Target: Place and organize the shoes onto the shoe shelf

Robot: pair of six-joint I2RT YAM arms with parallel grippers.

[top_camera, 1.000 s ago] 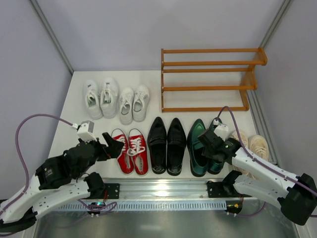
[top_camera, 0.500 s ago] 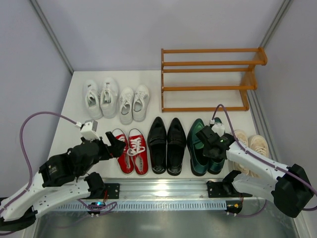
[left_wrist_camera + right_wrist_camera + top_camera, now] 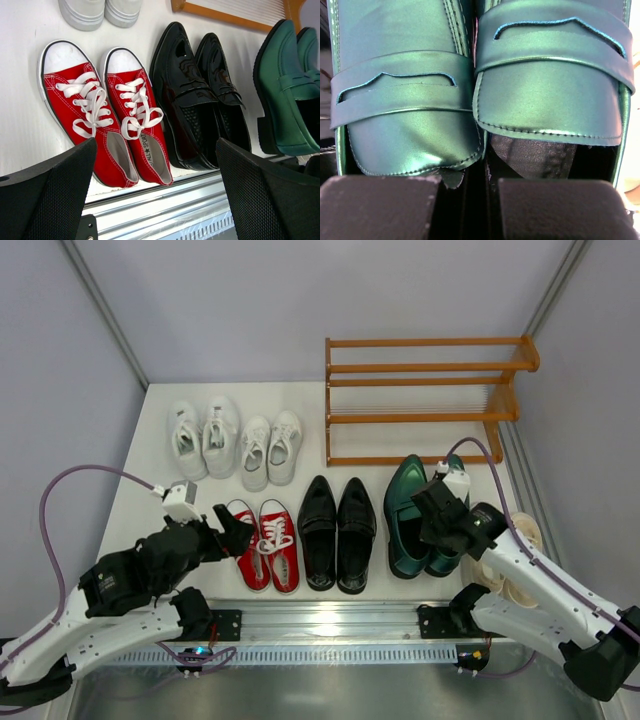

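My right gripper (image 3: 468, 192) is pressed nearly together. Its two dark pads pinch the touching inner walls of the dark green loafers (image 3: 405, 85), one finger inside each shoe. Only my right wrist view shows that grip. From overhead my wrist covers part of the right loafer, and I cannot tell whether the pair is lifted or resting on the table (image 3: 140, 490). Overhead, the loafers' toes point at the shoe shelf (image 3: 425, 418), just short of its lowest tier.

My left gripper (image 3: 157, 200) is spread wide near the red sneakers (image 3: 100, 120), holding nothing. Its view shows the glossy black loafers (image 3: 195, 105) just beside them. The overhead view shows two white sneaker pairs (image 3: 235, 445) farther back and the cream shoes (image 3: 527, 532), partly under my right arm.
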